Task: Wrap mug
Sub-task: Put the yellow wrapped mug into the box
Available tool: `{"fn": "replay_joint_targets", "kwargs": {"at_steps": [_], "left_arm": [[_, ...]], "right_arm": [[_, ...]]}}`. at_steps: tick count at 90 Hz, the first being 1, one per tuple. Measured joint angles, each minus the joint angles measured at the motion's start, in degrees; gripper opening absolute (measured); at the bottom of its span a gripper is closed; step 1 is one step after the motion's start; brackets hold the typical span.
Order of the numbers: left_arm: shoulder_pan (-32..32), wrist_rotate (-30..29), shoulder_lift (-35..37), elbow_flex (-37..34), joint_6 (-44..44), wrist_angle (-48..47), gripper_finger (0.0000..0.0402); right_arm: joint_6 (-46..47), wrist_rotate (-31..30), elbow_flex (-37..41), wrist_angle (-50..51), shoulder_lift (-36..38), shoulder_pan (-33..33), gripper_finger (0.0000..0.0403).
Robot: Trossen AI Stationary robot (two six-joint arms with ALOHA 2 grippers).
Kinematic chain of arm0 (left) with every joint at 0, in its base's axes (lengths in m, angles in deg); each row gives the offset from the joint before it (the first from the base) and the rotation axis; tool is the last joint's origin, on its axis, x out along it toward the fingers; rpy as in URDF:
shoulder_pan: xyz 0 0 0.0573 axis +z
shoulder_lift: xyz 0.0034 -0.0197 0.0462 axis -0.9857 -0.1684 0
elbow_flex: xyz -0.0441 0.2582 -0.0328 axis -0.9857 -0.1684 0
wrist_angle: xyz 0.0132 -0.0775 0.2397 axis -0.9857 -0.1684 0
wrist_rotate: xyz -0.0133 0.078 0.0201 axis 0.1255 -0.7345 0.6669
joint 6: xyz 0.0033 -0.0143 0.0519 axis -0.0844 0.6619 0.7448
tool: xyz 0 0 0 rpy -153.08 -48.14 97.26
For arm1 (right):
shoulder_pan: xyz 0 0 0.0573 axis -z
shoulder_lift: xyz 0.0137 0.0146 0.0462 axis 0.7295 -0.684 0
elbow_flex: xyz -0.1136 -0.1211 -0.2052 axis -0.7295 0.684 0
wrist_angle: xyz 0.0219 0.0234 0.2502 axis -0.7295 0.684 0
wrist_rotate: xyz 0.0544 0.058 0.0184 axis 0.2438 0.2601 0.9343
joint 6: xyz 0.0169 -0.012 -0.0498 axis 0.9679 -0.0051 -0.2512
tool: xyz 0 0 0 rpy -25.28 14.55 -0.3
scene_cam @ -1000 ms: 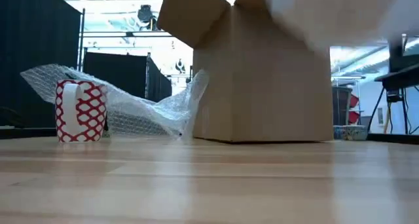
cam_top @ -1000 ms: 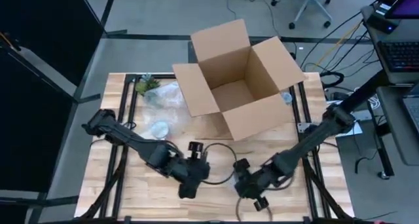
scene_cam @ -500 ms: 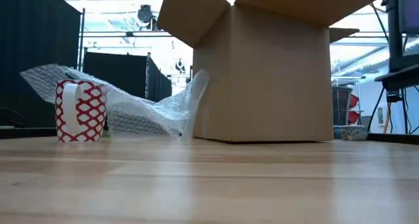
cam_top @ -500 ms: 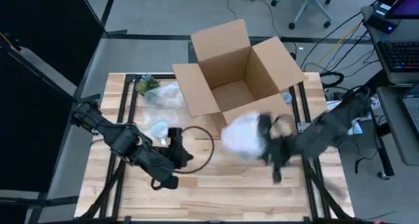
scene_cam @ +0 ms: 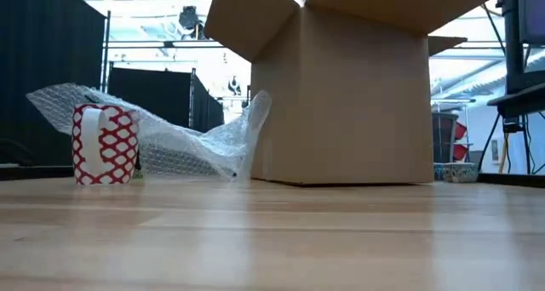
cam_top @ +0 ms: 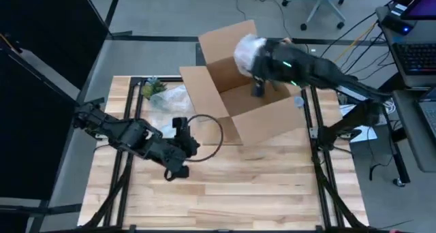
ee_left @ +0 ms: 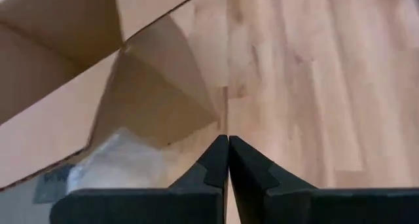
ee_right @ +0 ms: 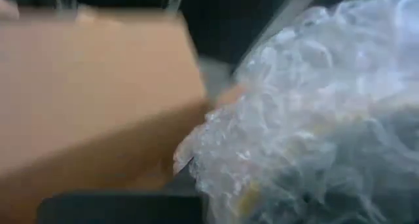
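Observation:
My right gripper (cam_top: 255,57) hangs over the open cardboard box (cam_top: 204,97), shut on a bundle of bubble wrap (cam_top: 246,51); I cannot see what is inside the bundle. In the low view a red-and-white mug (scene_cam: 104,144) stands upright on the table's left part, with a loose sheet of bubble wrap (scene_cam: 183,138) lying behind it. My left gripper (cam_top: 185,146) is shut with nothing in it, low over the table to the near left of the box. My right gripper holds the bubble wrap bundle (ee_right: 314,119), coming level from the table's right. The wrap itself hides the fingers and the place of contact. The bundle is lifted clear, above the box's open top.
The box (scene_cam: 341,95) stands at the table's far middle with its flaps spread wide. A black cable loop (cam_top: 208,141) lies near my left gripper. Bare wooden table (cam_top: 259,185) stretches across the near half. A small green thing (cam_top: 153,88) sits at the far left corner.
My right gripper has risen from the near middle of the table and swung toward the far edge with the bundle, now above the box. My left gripper has drawn back toward the table's left and a little toward the far edge.

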Motion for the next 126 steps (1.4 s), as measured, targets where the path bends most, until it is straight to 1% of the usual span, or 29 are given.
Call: {"fn": "replay_joint_targets", "kwargs": {"at_steps": [7,16,28,36,47,56,63,81,90,99,113,126], "left_arm": [[1.2,0.3,0.0,-1.2,0.6,0.2,0.0000],[2.5,0.6,0.0,-3.1,0.6,0.6,0.0000],[3.7,0.6,0.0,-5.6,0.5,1.0,0.0000],[3.8,0.7,0.0,-6.7,0.6,3.3,0.0000],[3.7,3.4,0.0,-8.2,1.5,7.3,0.0000],[3.8,4.1,0.0,-9.7,1.9,8.1,0.0000],[3.8,4.5,0.0,-10.3,0.6,8.1,0.0000],[3.4,5.2,0.0,-10.6,-0.5,8.3,0.0000],[3.3,5.2,0.0,-10.6,-0.6,8.2,0.0000],[3.3,5.2,0.0,-10.6,-0.6,8.3,0.0000],[3.3,5.2,0.0,-10.6,-0.7,8.3,0.0000],[3.3,5.4,0.0,-10.6,-0.9,8.5,0.0000]], "right_arm": [[0.9,3.7,-0.1,2.4,-4.1,3.9,0.0032],[1.3,5.7,-0.2,6.1,-10.1,6.6,0.0032],[1.2,9.4,-0.1,10.3,-17.5,8.3,0.0032],[1.2,11.0,-0.1,11.6,-21.5,8.8,0.0032],[1.2,12.8,-0.1,11.5,-26.8,9.2,0.0032],[1.4,14.6,-0.2,11.0,-30.2,9.4,0.0032],[1.7,16.2,-0.2,10.9,-32.9,9.8,0.0032],[2.0,16.4,-0.2,8.6,-37.2,9.9,0.0032],[2.5,16.5,-0.3,8.4,-38.0,10.2,0.0033],[4.1,16.5,-0.4,8.5,-38.5,10.4,0.0060],[11.4,16.2,-0.4,8.7,-38.7,10.6,0.0119],[12.8,16.3,-0.3,9.6,-38.8,10.6,0.0164]]}}
